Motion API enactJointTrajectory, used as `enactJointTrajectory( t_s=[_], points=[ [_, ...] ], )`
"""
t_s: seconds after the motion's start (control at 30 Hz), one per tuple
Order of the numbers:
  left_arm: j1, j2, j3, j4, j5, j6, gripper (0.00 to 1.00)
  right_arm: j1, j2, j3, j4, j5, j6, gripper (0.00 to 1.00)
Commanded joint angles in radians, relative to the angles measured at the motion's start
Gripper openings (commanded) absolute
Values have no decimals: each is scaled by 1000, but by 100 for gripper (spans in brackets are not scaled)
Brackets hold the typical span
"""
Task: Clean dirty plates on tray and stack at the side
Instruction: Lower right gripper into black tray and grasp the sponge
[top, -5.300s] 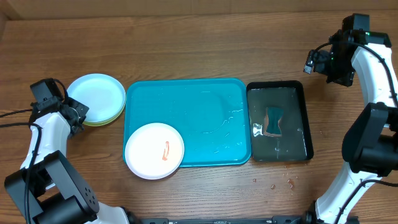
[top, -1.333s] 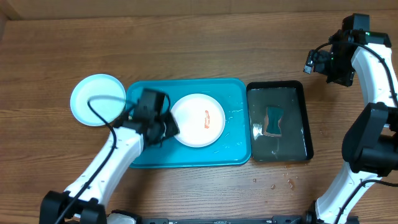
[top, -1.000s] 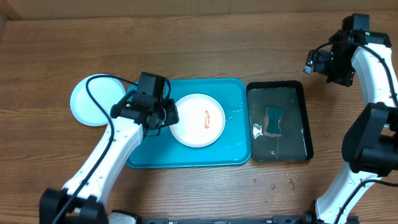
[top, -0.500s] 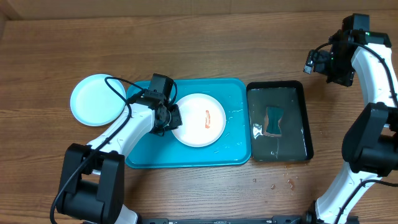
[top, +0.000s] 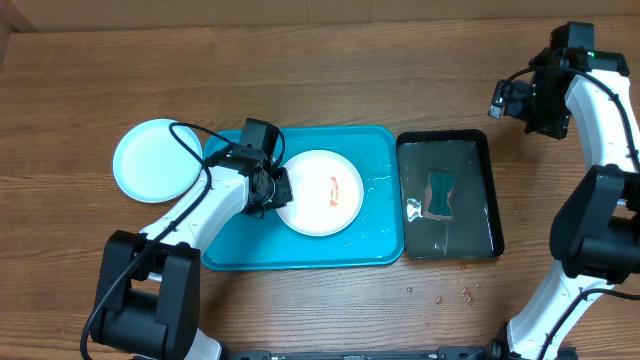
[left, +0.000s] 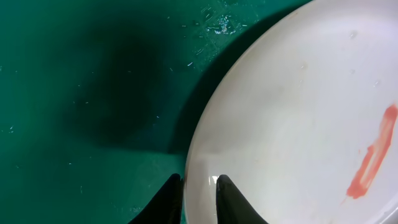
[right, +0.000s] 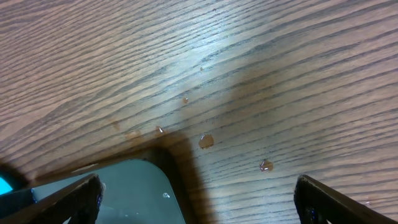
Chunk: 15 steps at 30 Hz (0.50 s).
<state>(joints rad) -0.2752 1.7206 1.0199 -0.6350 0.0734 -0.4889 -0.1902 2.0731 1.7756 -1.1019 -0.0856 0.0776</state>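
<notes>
Left wrist view, nearest: the left gripper (left: 198, 186) has its two dark fingers (left: 171, 194) drawn nearly together, one on either side of the rim of the white plate (left: 298, 112), which sits loosely between them. An orange-red smear (left: 373, 162) crosses the plate's face (a single short streak). Under the plate lies the wet floor of the turquoise tray (left: 74, 93).

Overhead view: the white plate lies flat inside the turquoise tray, near its centre, with the left gripper at the plate's left edge. On the table (top: 300, 60), just beside the tray's left end, rests a light blue plate (top: 155, 160) with a clean face. Close against the tray's right end stands a black tray (top: 492, 200) of water holding a sponge (top: 440, 193).

Farthest, at the right rear: the right gripper (top: 508, 100) hangs over bare wood, jaws spread wide and holding nothing; its own camera shows droplets (right: 206, 141) on the table.
</notes>
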Motion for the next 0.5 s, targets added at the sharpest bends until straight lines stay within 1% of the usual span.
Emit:
enactJointTrajectory(
  t_s=[0.0,0.1,0.17,0.23,0.37,0.43,0.47],
  points=[
    [-7,7,-15,5,-6,34,21,-2,-3,16,2,6,2,100],
    [-7,7,-15,10,-7,48,21,-2,-3,16,45,-5,3,100],
    [-7,7,-17,19,-7,70,21,-1,-3,16,45,-68,5,100],
    [-7,8,-17,23,-6,103,21,-1,-3,16,-15,-140,4,100],
    [-7,8,-17,23,-6,154,21,-1,-3,17,-113,-175,-7,100],
    [-7,7,-17,23,-7,153,23,-1,-3,17,-156,-209,-52,100],
    [-7,7,-17,23,-6,153,24,-1,-4,19,-177,-226,-66,98]
  ],
)
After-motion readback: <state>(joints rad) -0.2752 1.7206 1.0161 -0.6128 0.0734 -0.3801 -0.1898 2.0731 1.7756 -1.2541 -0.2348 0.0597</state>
